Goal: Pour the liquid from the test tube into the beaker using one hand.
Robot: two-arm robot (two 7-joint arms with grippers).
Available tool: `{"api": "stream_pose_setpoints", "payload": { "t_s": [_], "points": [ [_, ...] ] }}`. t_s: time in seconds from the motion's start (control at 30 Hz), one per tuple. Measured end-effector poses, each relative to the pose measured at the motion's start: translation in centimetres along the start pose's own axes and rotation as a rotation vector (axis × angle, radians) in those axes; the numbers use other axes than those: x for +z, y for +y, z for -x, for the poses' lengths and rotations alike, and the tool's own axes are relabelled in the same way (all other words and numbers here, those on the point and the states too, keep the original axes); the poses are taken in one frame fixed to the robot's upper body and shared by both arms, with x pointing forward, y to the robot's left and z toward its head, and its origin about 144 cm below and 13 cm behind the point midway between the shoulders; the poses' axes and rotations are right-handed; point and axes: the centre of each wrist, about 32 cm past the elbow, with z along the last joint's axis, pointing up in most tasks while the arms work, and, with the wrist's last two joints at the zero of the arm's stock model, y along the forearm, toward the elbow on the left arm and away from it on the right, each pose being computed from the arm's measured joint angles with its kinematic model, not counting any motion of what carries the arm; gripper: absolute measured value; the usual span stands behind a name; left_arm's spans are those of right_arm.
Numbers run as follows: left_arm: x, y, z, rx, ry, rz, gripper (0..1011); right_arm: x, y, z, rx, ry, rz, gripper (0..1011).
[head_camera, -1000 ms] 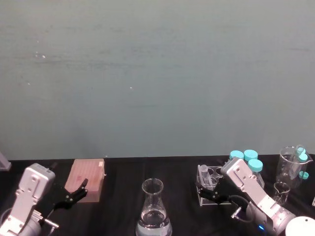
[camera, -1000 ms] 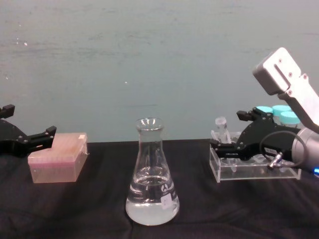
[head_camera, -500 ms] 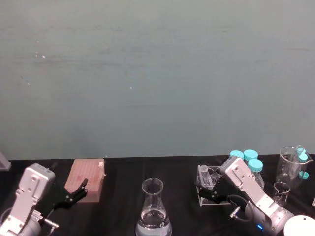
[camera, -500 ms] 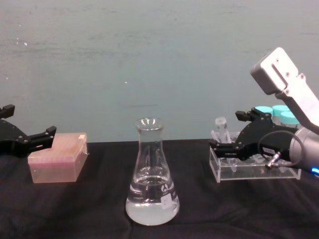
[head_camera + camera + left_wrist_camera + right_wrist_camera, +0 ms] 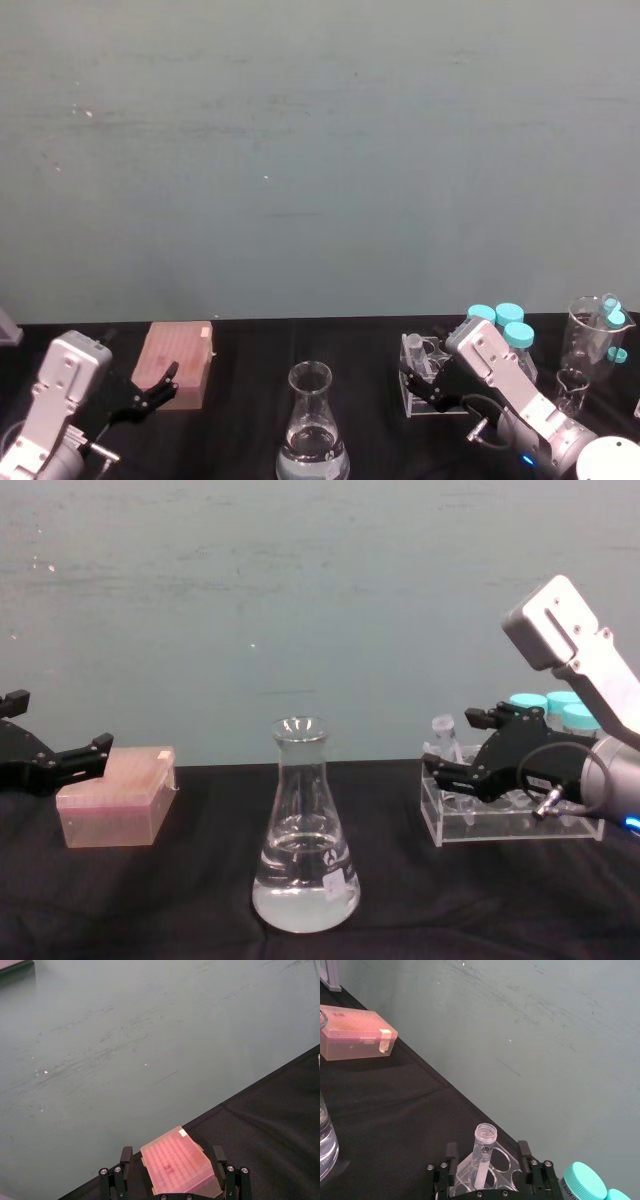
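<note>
The test tube stands upright, uncapped, in a clear acrylic rack at the right of the black table. My right gripper is open, with one finger on each side of the tube and a gap on both sides; the same gripper shows beside the tube in the chest view. The beaker, a conical flask, stands at the table's middle with clear liquid in its base, and it shows in the head view as well. My left gripper hangs open at the far left.
A pink tip box lies just right of the left gripper. Teal-capped tubes stand behind the rack. A tall glass cylinder with teal-capped items and a small glass beaker stand at the far right.
The right gripper has edged slightly toward the test tube, its fingers still apart. The left arm, the flask and the tube have not moved.
</note>
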Motion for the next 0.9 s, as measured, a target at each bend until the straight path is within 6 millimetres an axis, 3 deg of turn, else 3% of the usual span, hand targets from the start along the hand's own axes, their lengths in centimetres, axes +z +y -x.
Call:
{"api": "stream_pose_setpoints", "payload": {
  "t_s": [0.53, 0.63, 0.9],
  "points": [
    [0.0, 0.0, 0.0, 0.0, 0.0, 0.0, 1000, 0.0, -0.02, -0.01, 0.0, 0.0, -0.001, 280],
    [0.0, 0.0, 0.0, 0.0, 0.0, 0.0, 1000, 0.0, -0.02, -0.01, 0.0, 0.0, -0.001, 231],
    [0.0, 0.0, 0.0, 0.0, 0.0, 0.0, 1000, 0.0, -0.02, -0.02, -0.001, 0.0, -0.001, 223]
  ]
}}
